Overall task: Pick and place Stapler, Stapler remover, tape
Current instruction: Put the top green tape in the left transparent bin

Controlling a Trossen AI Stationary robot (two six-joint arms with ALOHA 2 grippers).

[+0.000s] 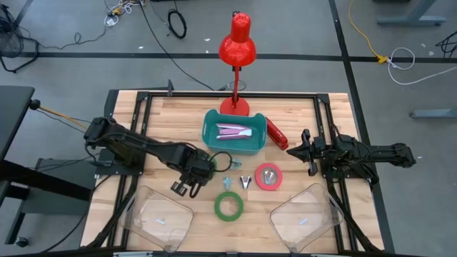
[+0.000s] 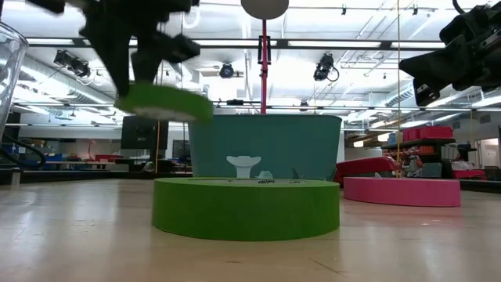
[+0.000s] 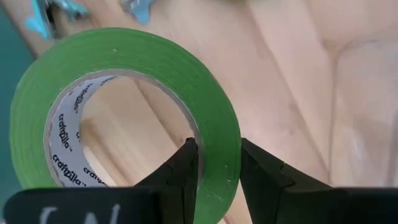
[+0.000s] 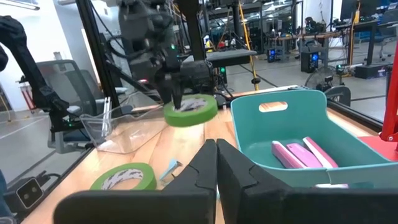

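My left gripper [image 1: 208,164] points down and is shut on a green tape roll [image 3: 124,106], held in the air in front of the teal bin [image 1: 234,132]. A second green tape roll [image 1: 228,205] lies flat on the table near the front. A red-pink tape roll [image 1: 268,176] lies flat to its right. A small metal stapler remover [image 1: 245,181] lies between them. The red stapler [image 1: 276,134] rests beside the bin's right wall. My right gripper [image 4: 216,163] waits shut at the table's right side, level. My left gripper pinches the green roll's ring wall [image 3: 219,163], one finger [image 3: 185,171] inside the hole and one [image 3: 261,177] outside. The fingers come from above, pointing down. The roll [image 2: 164,102] hangs below them, slightly tilted and lifted clear of the table.
The teal bin holds pink items [image 1: 234,131]. A red desk lamp [image 1: 237,46] stands behind the bin. Two clear plastic containers [image 1: 161,214] [image 1: 303,214] sit at the front left and front right. A small blue-green piece [image 1: 227,183] lies beside the stapler remover.
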